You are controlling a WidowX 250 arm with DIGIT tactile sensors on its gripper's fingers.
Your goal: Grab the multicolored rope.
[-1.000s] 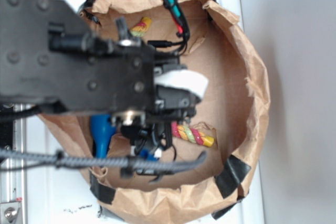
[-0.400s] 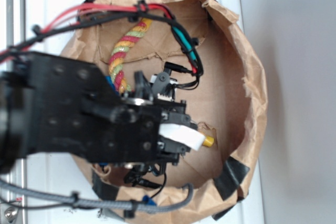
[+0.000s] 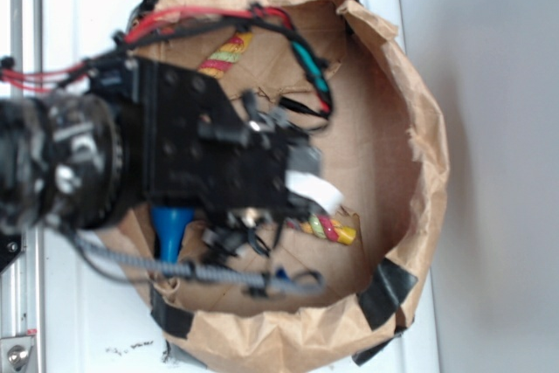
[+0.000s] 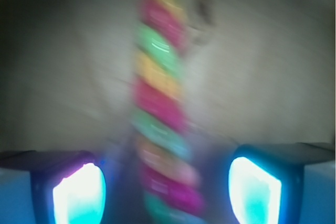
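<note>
Claw spread wide, multicolored rope between its fingers

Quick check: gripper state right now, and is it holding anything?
Gripper: open, holding nothing; the multicolored rope runs between its two fingers with a gap on each side.

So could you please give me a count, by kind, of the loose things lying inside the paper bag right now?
Multicolored rope: 1
Blue bottle-shaped toy: 1
Total: 2, both partly hidden under the arm in the exterior view; in the wrist view the rope runs between the open gripper fingers.
</note>
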